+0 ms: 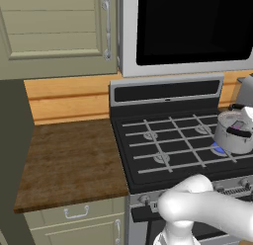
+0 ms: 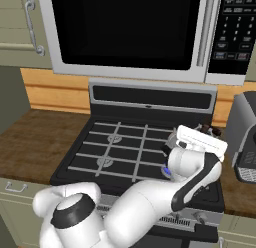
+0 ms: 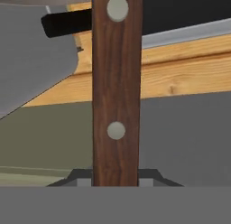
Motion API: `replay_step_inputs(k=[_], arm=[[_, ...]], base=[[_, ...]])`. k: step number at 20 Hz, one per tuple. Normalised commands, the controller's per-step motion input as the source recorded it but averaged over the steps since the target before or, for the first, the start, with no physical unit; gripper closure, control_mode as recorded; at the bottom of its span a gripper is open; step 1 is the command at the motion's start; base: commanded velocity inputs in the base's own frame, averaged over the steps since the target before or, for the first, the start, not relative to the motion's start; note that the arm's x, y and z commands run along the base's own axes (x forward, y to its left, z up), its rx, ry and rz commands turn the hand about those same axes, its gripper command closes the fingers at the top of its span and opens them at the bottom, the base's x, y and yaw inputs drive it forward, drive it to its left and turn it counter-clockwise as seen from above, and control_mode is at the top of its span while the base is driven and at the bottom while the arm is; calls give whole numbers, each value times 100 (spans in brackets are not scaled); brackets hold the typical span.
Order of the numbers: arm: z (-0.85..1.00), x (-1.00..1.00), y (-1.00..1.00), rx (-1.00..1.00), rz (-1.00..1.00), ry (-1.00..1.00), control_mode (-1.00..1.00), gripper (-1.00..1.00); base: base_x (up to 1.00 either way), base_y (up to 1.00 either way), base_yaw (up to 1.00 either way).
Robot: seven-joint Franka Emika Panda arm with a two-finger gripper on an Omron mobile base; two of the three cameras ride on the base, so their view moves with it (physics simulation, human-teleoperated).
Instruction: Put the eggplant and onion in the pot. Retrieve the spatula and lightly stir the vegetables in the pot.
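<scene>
Gripping the spatula (image 3: 116,96) by its reddish-brown wooden handle, the gripper (image 3: 115,180) is closed tight on it; in the hand view the handle rises straight up between the two fingertips, with two pale rivets showing. The pot (image 1: 234,133) sits on the near right burner of the stove (image 1: 163,145), and something magenta-pink shows inside it in the left base view. In the right base view the arm's hand (image 2: 200,139) is over the stove's right side, hiding the pot.
</scene>
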Motion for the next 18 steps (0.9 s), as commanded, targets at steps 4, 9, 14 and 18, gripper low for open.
replay_step_inputs(k=[4, 9, 14, 18], arm=[[1, -5, 0, 0, -13, 34, -100, 100], [8, -5, 0, 0, -11, 34, -100, 100], [-30, -34, 20, 1, 0, -16, -100, 100], [-7, -4, 35, 13, 0, -4, -100, 100]], base=[[0, 0, 0], [0, 0, 0], [0, 0, 0], [0, 0, 0]])
